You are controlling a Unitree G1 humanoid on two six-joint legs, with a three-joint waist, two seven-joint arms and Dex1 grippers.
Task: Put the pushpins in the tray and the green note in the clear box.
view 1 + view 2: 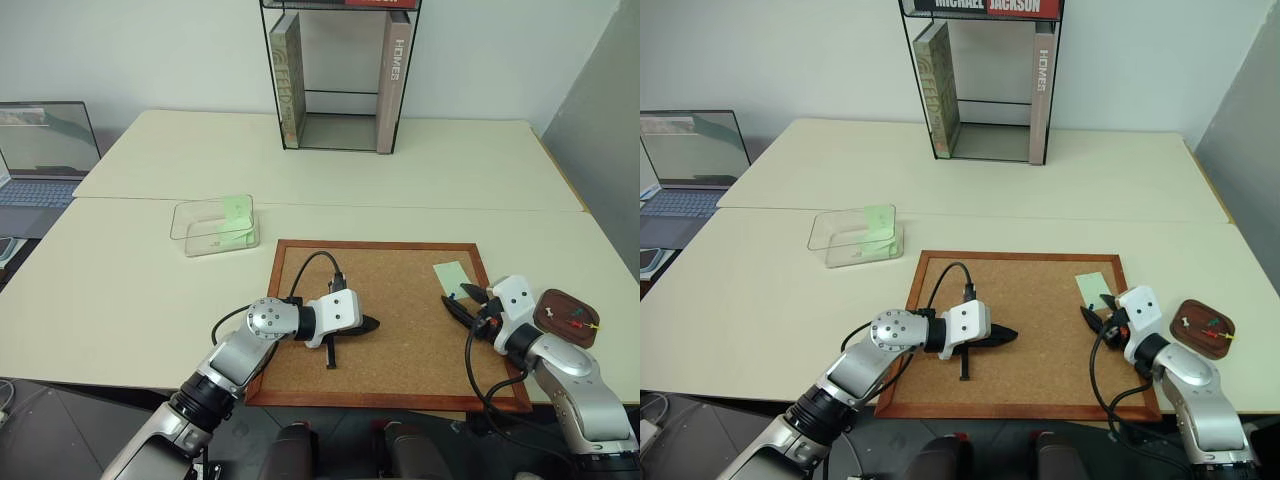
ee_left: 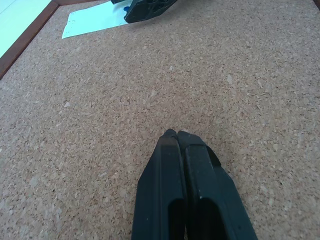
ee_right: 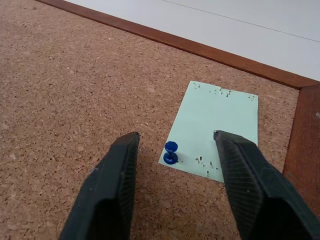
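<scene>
The two eye views look down from up high at the same corkboard [image 1: 400, 320]. Each wrist view sits very close to it; both show the green note [image 3: 215, 127].

In the book stand [image 1: 985, 85] at twelve o'clock, the upright grey book's spine [image 1: 1043, 95] reads "HOMES"; the top books [image 1: 985, 6] read "MICHAEL JACKSON".

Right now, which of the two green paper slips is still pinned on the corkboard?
The pale mint green note near the corkboard's right corner, held by a blue pushpin between the right gripper's fingers. The other slip is in the clear box.
</scene>
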